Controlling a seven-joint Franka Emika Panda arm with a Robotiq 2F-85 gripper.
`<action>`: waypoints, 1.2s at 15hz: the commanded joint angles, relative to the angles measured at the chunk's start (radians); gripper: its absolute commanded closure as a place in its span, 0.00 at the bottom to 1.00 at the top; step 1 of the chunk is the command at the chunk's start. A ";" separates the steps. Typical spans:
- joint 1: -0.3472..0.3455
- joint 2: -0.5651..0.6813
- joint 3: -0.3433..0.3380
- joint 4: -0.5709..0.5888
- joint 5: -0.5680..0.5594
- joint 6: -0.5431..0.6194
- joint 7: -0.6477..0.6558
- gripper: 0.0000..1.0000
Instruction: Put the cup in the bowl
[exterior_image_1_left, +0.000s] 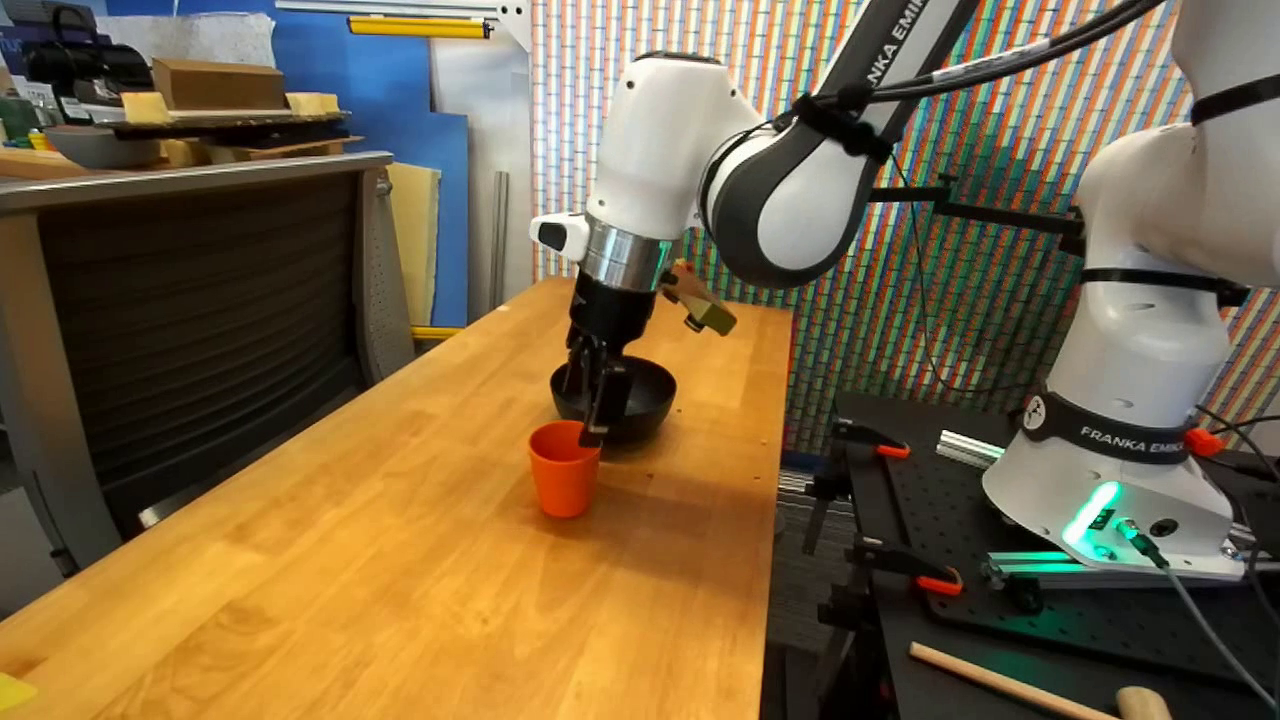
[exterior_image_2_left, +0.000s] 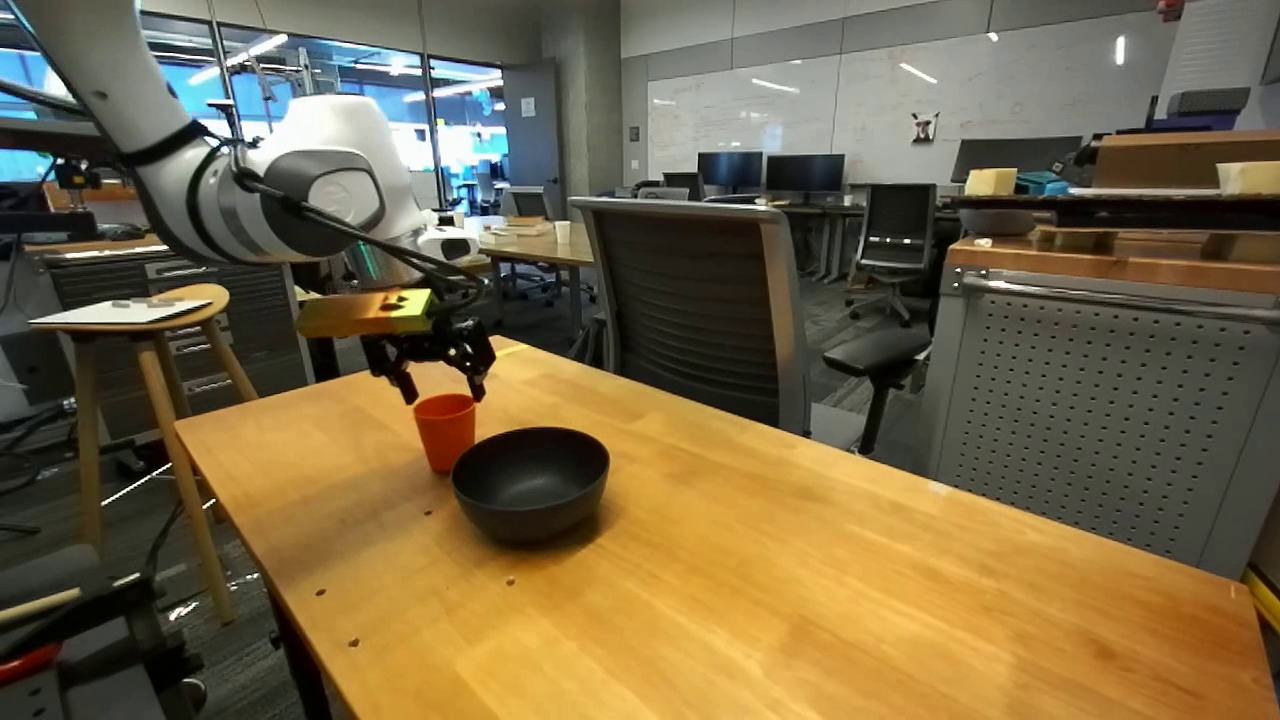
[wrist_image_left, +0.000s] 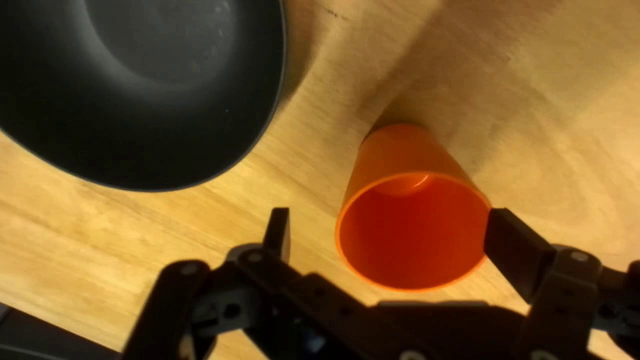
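The orange-red cup stands upright on the wooden table, also in an exterior view and the wrist view. The black bowl stands close beside it; it also shows in an exterior view, partly hidden by the gripper, and in the wrist view, cut off by the frame edge. My gripper is open at the cup's rim height or just above. In the wrist view my fingers lie on either side of the rim; the right one overlaps the rim, contact unclear, and the left one has a gap.
The wooden table carries the cup and bowl. An office chair stands against its long side. The robot base sits on a black bench with clamps and a wooden mallet. A yellow item lies at the table's near corner.
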 joint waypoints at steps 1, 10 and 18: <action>0.050 0.127 -0.058 0.131 -0.101 0.040 0.076 0.00; -0.030 0.159 -0.023 0.097 -0.073 -0.053 -0.015 0.81; -0.329 -0.188 0.194 -0.169 0.447 -0.324 -0.503 0.94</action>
